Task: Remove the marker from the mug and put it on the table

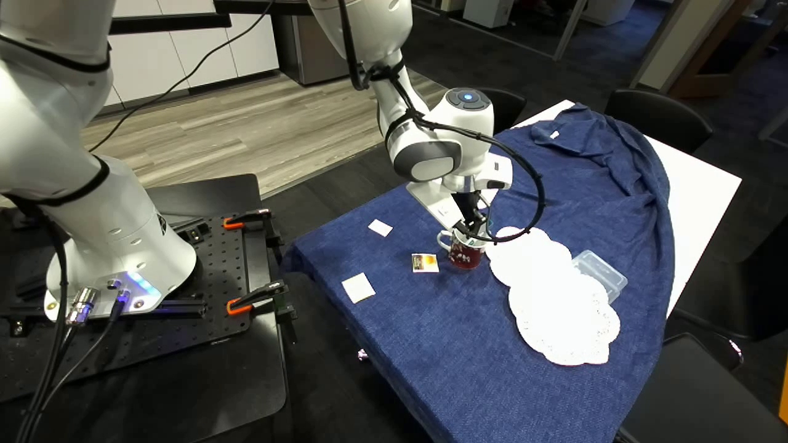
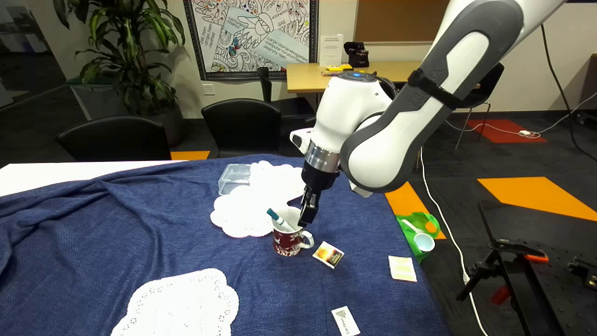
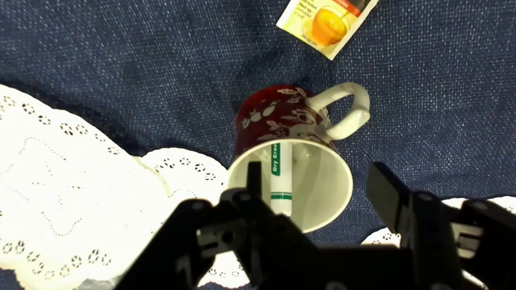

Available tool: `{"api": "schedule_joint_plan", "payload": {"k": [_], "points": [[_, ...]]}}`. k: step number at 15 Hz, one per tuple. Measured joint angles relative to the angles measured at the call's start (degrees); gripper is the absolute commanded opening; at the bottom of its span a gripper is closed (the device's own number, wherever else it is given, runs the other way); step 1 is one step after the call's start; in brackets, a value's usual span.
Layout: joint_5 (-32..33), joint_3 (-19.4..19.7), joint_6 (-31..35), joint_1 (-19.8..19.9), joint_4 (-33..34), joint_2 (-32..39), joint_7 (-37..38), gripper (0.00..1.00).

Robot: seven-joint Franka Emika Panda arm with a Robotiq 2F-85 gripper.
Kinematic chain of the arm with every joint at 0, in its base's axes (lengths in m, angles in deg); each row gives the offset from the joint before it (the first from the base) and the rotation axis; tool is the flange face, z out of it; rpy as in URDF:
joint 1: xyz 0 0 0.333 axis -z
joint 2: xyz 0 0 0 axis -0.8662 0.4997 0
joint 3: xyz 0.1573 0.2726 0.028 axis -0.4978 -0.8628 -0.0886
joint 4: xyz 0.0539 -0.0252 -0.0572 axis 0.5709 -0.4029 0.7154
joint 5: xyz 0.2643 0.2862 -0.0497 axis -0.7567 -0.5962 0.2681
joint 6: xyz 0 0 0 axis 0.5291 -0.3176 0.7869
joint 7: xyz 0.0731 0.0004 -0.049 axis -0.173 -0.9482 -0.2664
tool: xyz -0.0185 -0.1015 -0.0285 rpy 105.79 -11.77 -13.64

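The marker (image 3: 281, 183) is white with a green label and stands leaning inside the mug (image 3: 278, 117). In an exterior view the marker's teal end (image 2: 275, 216) sticks up above the rim. The red, white-patterned mug also shows in both exterior views (image 1: 466, 255) (image 2: 286, 243), upright on the blue-covered table (image 1: 431, 332). My gripper (image 3: 314, 171) is open and empty. In the wrist view, one finger appears over the mug's opening left of the marker, and the other right of the rim. In an exterior view the gripper (image 2: 306, 215) is at the rim's handle side.
White doilies (image 1: 560, 314) lie beside the mug, with a clear plastic box (image 1: 600, 275) by them. Another doily (image 2: 182, 303) shows in an exterior view. A tea packet (image 2: 329, 254) lies near the handle. Two paper packets (image 2: 402, 268) (image 2: 345, 321) lie farther off.
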Motion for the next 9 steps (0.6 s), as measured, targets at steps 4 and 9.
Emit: {"api": "schedule_joint_plan", "payload": {"k": [4,9], "points": [[0.0,0.0,0.2,-0.4,2.1,1.6,0.5,0.56],[0.1,0.3,0.2,-1.6,5.2,4.2,2.9,0.47]]}}
